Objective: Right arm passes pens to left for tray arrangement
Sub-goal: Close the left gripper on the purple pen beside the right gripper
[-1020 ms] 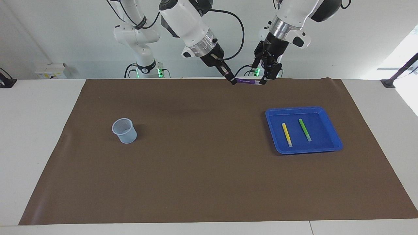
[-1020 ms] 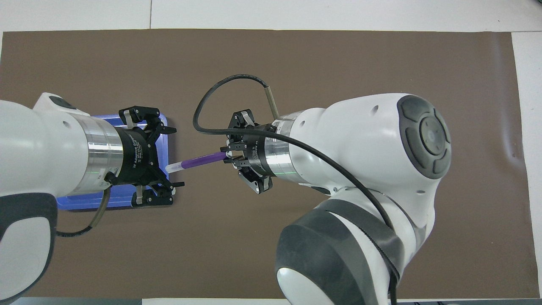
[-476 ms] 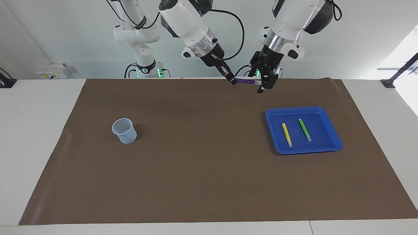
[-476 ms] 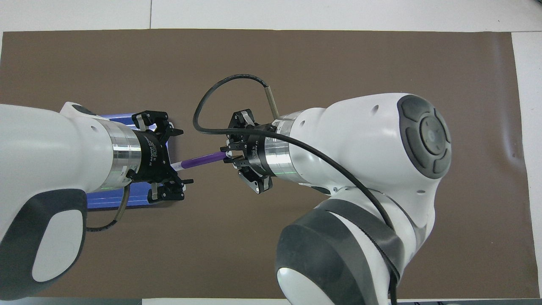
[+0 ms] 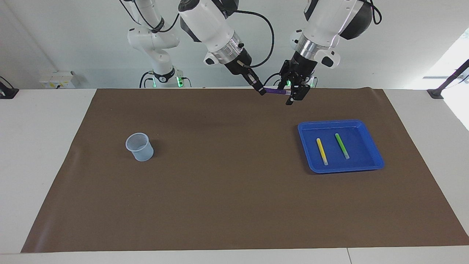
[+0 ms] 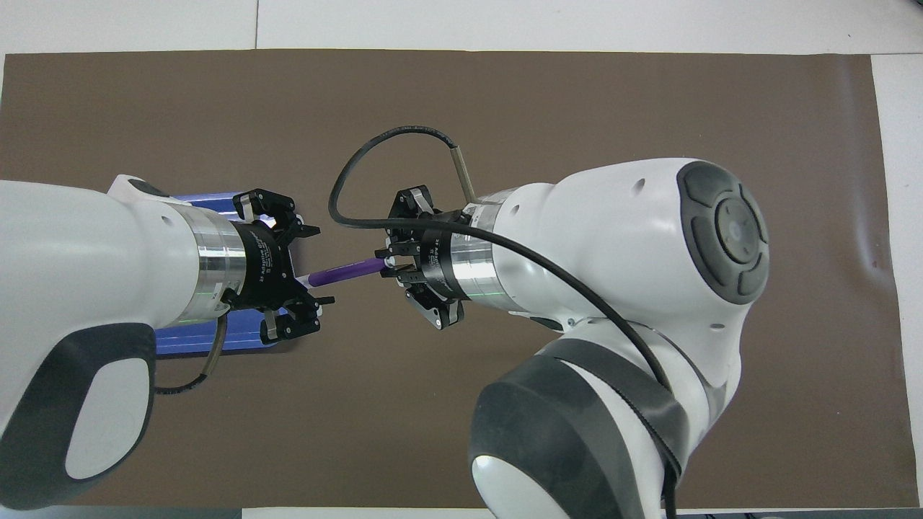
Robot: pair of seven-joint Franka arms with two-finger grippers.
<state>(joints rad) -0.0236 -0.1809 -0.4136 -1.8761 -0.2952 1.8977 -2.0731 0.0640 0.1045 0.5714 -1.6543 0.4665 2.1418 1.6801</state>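
My right gripper [image 5: 261,91] is shut on the dark end of the purple pen [image 5: 274,91] and holds it level in the air over the middle of the mat. It also shows in the overhead view [image 6: 389,268] with the purple pen [image 6: 346,272]. My left gripper [image 5: 291,94] is open, its fingers either side of the pen's whitish cap end; it shows in the overhead view [image 6: 311,265] too. The blue tray [image 5: 368,162] lies toward the left arm's end and holds the yellow pen [image 5: 322,151] and the green pen [image 5: 342,146] side by side.
A small translucent cup [image 5: 139,146] stands on the brown mat [image 5: 220,201] toward the right arm's end. In the overhead view the left arm covers most of the tray [image 6: 180,340], and the right arm hides the cup.
My left gripper has moved along the pen toward the right gripper, so its open fingers now stand around the cap end. The right arm and the pen have stayed still.
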